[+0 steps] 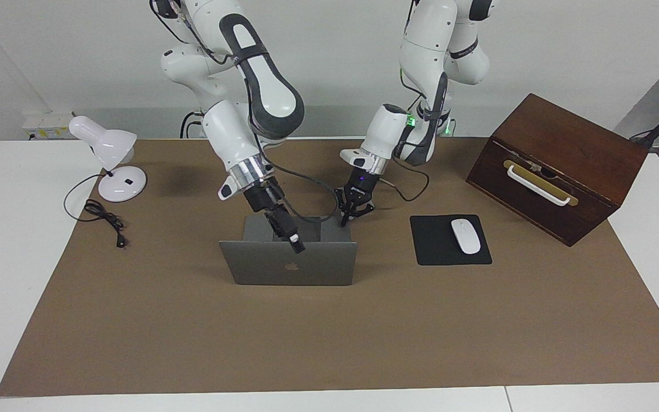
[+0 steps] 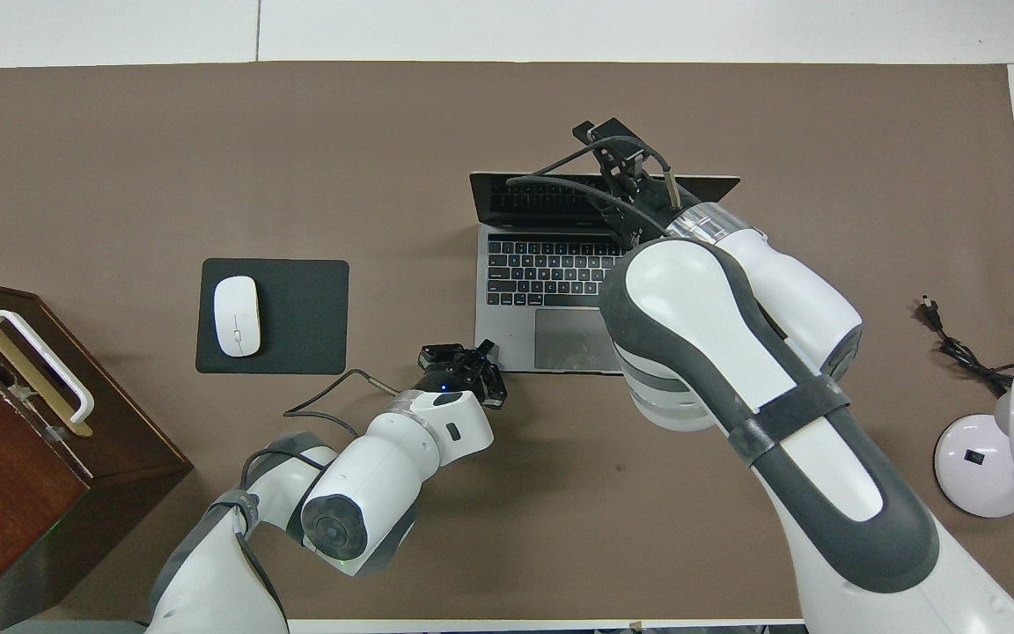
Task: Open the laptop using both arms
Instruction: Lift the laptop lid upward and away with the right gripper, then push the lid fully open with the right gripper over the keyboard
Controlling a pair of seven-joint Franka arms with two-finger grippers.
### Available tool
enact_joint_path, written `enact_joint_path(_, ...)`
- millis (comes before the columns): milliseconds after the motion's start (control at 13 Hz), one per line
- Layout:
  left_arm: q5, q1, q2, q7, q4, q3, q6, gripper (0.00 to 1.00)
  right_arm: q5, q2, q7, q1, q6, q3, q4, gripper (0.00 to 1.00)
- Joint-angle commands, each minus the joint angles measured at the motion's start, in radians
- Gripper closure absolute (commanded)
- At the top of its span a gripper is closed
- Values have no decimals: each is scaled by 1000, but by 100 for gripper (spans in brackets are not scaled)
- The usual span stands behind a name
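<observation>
At centre frame, the laptop (image 1: 288, 263) stands nearly open. Our right gripper (image 1: 296, 245) meets the lid's top edge, grip unclear; our left gripper (image 1: 348, 216), fingers spread, pins the base corner. We should push slowly.

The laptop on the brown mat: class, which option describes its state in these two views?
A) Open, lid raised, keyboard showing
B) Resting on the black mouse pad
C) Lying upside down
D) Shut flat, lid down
A: the laptop stands open, its lid raised with the logo toward the facing camera, and the overhead view shows the keyboard and trackpad; the right claw is at the lid's top edge.
</observation>
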Motion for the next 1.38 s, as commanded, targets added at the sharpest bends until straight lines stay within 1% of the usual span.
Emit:
enact_joint_path(0, -6, -6, 38, 23, 15, 17, 17, 100, -7, 81, -21, -26, -9, 5, 137, 2)
enact_joint_path(154, -6, -5, 41, 25, 15, 17, 17, 100, -19, 90, -19, -39, -9, 7, 152, 2)
enact_joint_path(308, -6, -5, 41, 28, 15, 19, 17, 100, -18, 84, -16, -21, 0, 7, 130, 2)
enact_joint_path(385, -6, -5, 41, 28, 15, 17, 17, 100, -15, 68, -10, -6, 7, 10, 88, 2)
enact_joint_path(538, -6, -5, 41, 27, 16, 19, 16, 100, 1, -12, 13, 52, 58, 12, -59, 2)
enact_joint_path(615, -8, 0, 40, 25, 16, 19, 16, 100, 15, -52, 33, 92, 75, 12, -116, 2)
enact_joint_path(846, -11, 15, 23, 16, 18, 19, 14, 100, 45, -153, 47, 190, 165, 12, -258, 1)
enact_joint_path(923, -11, 24, 11, 16, 16, 19, 12, 100, 47, -181, 47, 203, 181, 12, -284, 1)
enact_joint_path(1000, -11, 29, -5, 16, 16, 19, -9, 100, 47, -201, 47, 205, 182, 12, -295, 1)
enact_joint_path(1077, -11, 46, -37, 14, 18, 19, -71, 100, 45, -210, 44, 205, 184, 12, -298, 0)
enact_joint_path(1231, -11, 80, -133, 14, 39, 19, -250, 100, 45, -216, 13, 208, 187, 12, -301, 0)
enact_joint_path(1308, -11, 96, -178, 17, 52, 19, -336, 100, 45, -238, -1, 217, 189, 13, -324, 0)
